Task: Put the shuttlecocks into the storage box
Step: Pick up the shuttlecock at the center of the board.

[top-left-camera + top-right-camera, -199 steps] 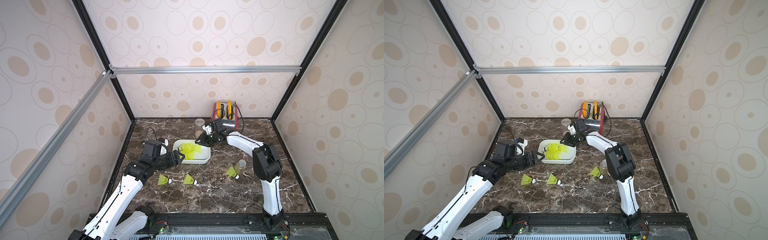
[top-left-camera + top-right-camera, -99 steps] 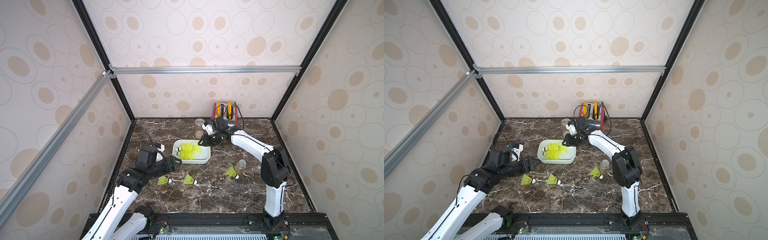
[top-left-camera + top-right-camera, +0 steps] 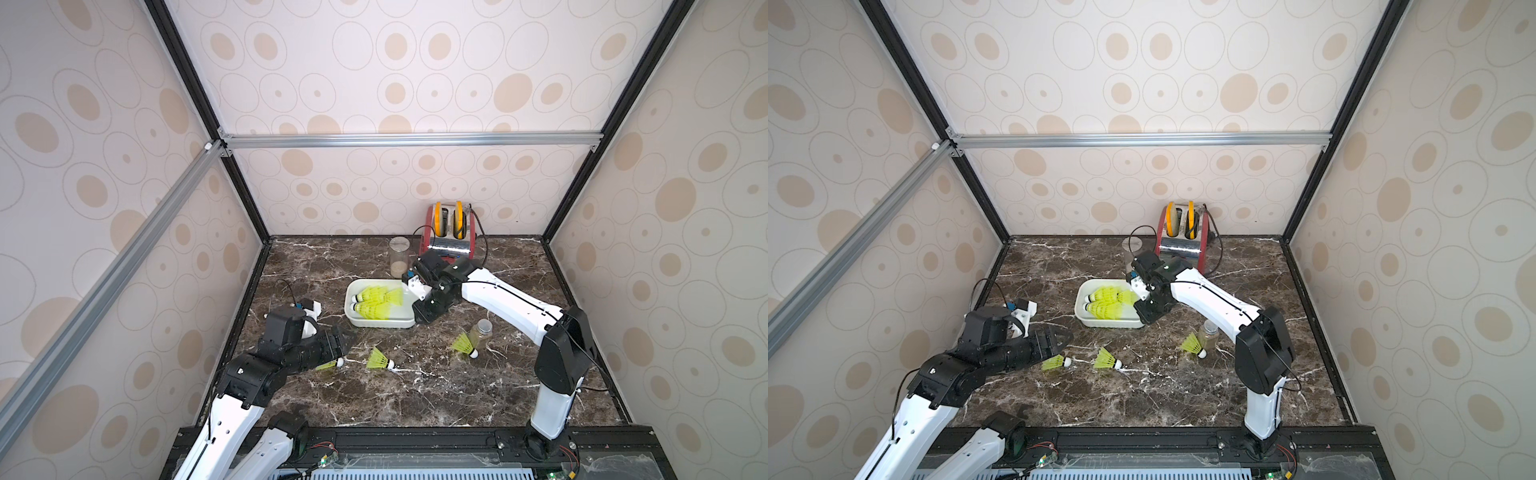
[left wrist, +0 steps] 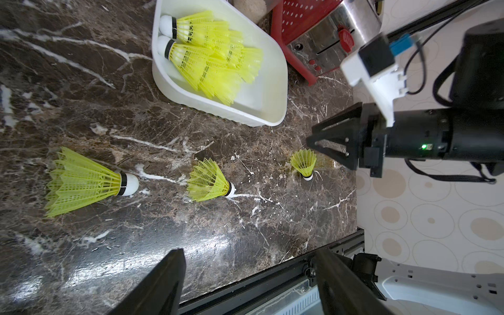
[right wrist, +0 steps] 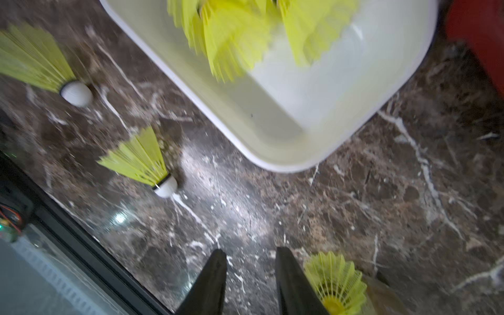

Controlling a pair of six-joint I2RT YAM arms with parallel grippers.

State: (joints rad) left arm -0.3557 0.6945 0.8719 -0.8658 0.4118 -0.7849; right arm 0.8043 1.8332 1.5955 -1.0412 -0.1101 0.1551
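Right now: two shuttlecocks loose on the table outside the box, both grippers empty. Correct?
Not two: three shuttlecocks lie loose on the table outside the storage box, one of them beside the small jar. The left wrist view shows all three. The left gripper and right gripper are empty, as you said.

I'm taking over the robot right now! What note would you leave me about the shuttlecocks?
Left gripper: open, empty, near the nearest loose shuttlecock.
Right gripper: open, empty, by the storage box corner.
Done: a pile of shuttlecocks lies in the box.
To do: three on the table: that one, the middle shuttlecock and the last shuttlecock beside the small jar.
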